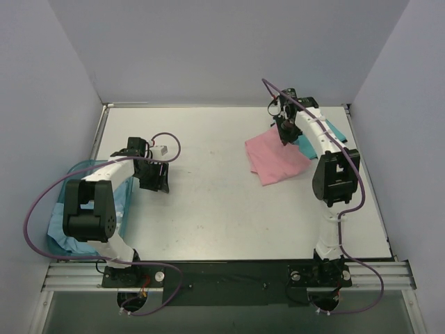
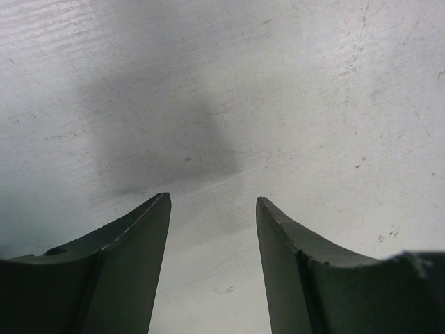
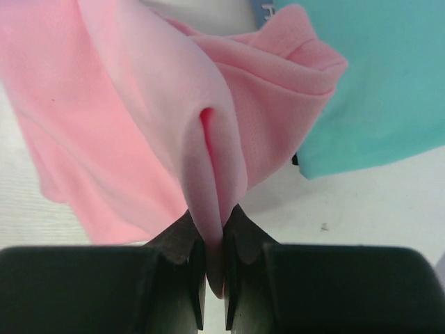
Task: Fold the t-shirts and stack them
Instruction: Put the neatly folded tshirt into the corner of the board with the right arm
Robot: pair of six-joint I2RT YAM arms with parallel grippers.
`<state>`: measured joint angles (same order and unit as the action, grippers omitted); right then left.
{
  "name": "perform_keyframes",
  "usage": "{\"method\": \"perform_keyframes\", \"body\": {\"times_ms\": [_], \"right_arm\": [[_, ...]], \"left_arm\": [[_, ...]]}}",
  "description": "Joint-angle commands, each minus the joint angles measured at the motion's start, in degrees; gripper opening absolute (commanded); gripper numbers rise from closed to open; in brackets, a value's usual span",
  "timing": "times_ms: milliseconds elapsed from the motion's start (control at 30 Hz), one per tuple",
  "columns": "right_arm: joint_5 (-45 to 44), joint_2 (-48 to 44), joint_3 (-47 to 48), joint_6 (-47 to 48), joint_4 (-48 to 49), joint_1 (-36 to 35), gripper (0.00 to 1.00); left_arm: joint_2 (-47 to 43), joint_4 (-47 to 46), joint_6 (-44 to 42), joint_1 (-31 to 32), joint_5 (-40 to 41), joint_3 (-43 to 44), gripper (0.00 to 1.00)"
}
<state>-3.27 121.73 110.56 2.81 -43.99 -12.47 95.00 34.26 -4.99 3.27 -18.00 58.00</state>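
Note:
The light pink t-shirt (image 1: 272, 158) lies partly folded at the right of the table. My right gripper (image 1: 286, 133) is shut on a pinched fold of it (image 3: 208, 202) and lifts that part. The teal green t-shirt (image 1: 336, 130) lies behind it, mostly hidden by the right arm; it shows at the upper right in the right wrist view (image 3: 382, 76). The pale blue t-shirt (image 1: 57, 233) lies in the basket at the left edge. My left gripper (image 1: 154, 182) is open and empty over bare table, its fingers (image 2: 132, 264) apart.
A translucent blue plastic basket (image 1: 78, 167) stands at the left edge under the left arm. Grey walls close the table on three sides. The metal rail with the arm bases (image 1: 229, 275) runs along the near edge.

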Motion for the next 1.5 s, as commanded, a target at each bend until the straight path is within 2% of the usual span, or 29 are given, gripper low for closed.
{"method": "perform_keyframes", "body": {"times_ms": [0,133,267,400,567,733,900,933,967,1033,1100,1267,1400,1433,1467], "right_arm": [[7.91,1.05,4.92,-7.27,-1.01,-0.45,0.0],[11.61,1.84,3.88,-15.54,-0.22,-0.45,0.0],[14.15,-0.35,-2.53,-24.42,3.55,-0.01,0.0],[18.29,-6.05,-15.96,-34.78,12.51,1.57,0.0],[19.35,-13.27,-35.28,-47.6,24.62,2.01,0.0],[15.93,-19.32,-48.49,-54.13,30.18,2.1,0.0],[15.66,-22.94,-54.04,-54.93,30.45,2.1,0.0],[16.01,-23.2,-54.83,-54.75,30.1,2.1,0.02],[16.27,-24.16,-55.88,-54.58,30.1,2.1,0.09],[16.28,-25.74,-57.73,-53.79,28.88,2.36,0.38],[15.4,-28.02,-59.23,-52.48,26.86,3.06,0.51],[11.89,-33.48,-58.28,-42.38,20.79,8.41,0.59],[10.91,-31.05,-47.92,-24.46,14.73,8.87,0.67],[11.87,-29.99,-43.46,-18.34,13.07,8.78,0.8],[14.14,-27.54,-41.41,-15.23,12.18,8.52,0.82]], "left_arm": [[-3.07,-0.51,-0.45,-0.02,-0.72,0.71,0.62],[-3.24,-0.51,-0.45,-0.02,-0.72,0.71,0.62],[-3.33,-0.42,-0.54,-0.02,-0.9,0.71,0.63],[-3.51,-0.51,-0.54,-0.02,-0.9,0.63,0.63],[-3.51,-0.6,-0.63,-0.1,-0.99,0.45,0.63],[-3.33,-0.69,-0.63,-0.1,-1.33,0.63,0.63],[-3.42,-0.78,-0.54,-0.02,-1.51,0.63,0.63],[-3.42,-0.86,-0.54,-0.02,-1.51,0.71,0.63],[-3.51,-0.86,-0.54,-0.02,-1.51,0.71,0.63],[-3.68,-0.69,-0.54,-0.02,-1.51,0.8,0.63],[-3.77,-0.69,-0.63,-0.02,-1.51,0.8,0.63],[-4.03,-0.6,-0.81,-0.02,-1.51,0.71,0.63],[-3.95,-0.6,-0.89,-0.02,-1.69,0.89,0.63],[-3.86,-0.51,-0.89,-0.02,-1.6,0.98,0.63],[-3.77,-0.6,-0.98,-0.02,-1.51,1.06,0.63]]}}
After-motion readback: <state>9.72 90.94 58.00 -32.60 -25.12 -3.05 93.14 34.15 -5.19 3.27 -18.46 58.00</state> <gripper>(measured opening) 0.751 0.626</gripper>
